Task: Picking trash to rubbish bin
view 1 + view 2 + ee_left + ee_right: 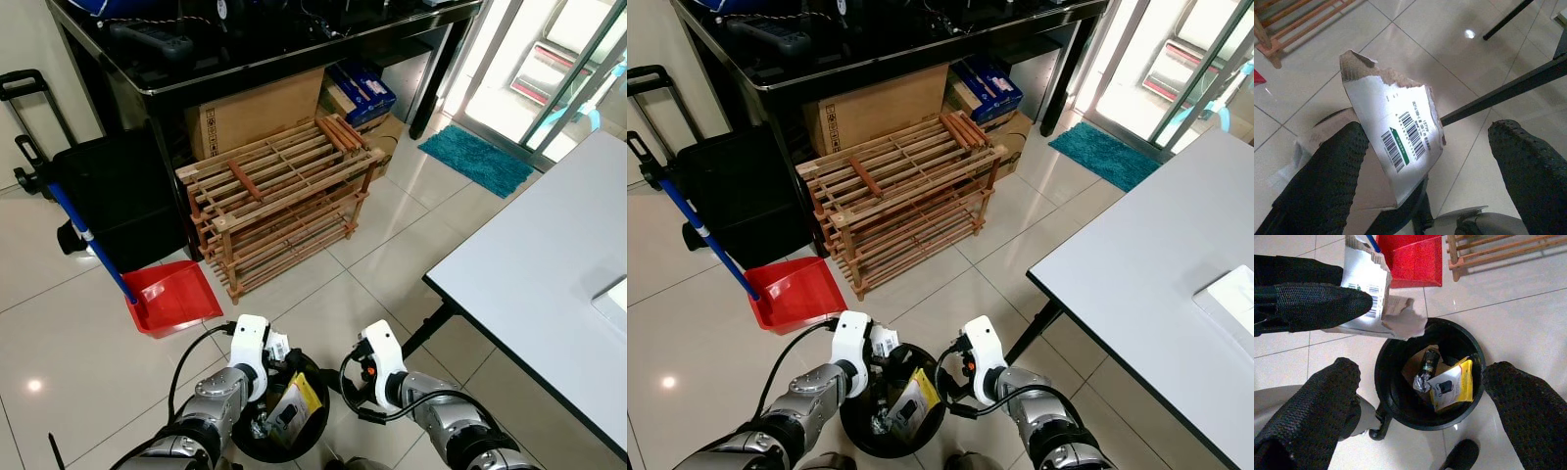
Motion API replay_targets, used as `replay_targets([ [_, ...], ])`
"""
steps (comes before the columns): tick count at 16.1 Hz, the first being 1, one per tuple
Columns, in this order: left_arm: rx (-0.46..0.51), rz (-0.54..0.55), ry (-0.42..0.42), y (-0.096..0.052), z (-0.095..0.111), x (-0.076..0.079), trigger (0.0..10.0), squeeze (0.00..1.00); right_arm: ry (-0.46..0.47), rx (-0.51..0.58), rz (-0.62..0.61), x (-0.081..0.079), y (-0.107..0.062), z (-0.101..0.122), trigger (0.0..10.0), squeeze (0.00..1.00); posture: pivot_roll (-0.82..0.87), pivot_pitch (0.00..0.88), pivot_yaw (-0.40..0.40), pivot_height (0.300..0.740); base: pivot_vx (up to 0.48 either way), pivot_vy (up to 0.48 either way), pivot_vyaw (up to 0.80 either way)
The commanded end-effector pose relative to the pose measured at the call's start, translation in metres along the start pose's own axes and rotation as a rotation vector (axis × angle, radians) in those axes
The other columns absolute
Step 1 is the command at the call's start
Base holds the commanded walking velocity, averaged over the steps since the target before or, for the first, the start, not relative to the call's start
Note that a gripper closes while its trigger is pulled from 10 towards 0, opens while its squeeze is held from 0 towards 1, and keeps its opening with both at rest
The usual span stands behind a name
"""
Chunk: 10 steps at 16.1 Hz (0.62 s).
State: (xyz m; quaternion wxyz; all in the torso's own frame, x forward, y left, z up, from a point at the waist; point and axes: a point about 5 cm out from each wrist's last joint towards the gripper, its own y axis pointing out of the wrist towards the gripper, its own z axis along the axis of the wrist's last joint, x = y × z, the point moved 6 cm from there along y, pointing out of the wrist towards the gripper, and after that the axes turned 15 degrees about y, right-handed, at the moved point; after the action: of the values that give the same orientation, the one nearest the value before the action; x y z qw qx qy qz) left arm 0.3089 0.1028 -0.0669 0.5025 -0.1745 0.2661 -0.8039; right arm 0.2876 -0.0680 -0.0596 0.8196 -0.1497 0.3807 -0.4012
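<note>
A black round bin (319,384) stands on the tiled floor between my two arms. It holds a yellow packet (1452,387), a small dark bottle (1429,363) and crumpled foil. My left gripper (1425,166) hovers over the bin's rim with its fingers wide apart. A torn piece of white cardboard (1400,132) with barcode labels leans against one finger (1322,176). The same cardboard (1371,289) hangs above the bin's edge in the right wrist view. My right gripper (1420,396) is open just above the bin's other side, holding nothing.
A red dustpan (171,297) with a long blue handle lies to the front left. A wooden shoe rack (279,201) stands ahead under a black table. A white table (549,284) with black legs is close on the right. A black suitcase (118,196) is at the left.
</note>
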Motion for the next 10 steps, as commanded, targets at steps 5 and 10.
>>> replay_targets([
  [5, -0.025, -0.006, -0.002, -0.0007, -0.0081, 0.0041, 10.0, 1.0, 0.01, -0.002, -0.005, 0.0029, -0.0022, -0.0015, 10.0, 0.0, -0.03, 0.114, -0.101, 0.74, 0.0, 0.0, 0.0],
  [10, -0.025, -0.006, -0.002, -0.0007, -0.0081, 0.0041, 10.0, 1.0, 0.01, -0.002, -0.005, 0.0029, -0.0022, -0.0015, 10.0, 0.0, -0.03, 0.114, -0.101, 0.74, 0.0, 0.0, 0.0],
])
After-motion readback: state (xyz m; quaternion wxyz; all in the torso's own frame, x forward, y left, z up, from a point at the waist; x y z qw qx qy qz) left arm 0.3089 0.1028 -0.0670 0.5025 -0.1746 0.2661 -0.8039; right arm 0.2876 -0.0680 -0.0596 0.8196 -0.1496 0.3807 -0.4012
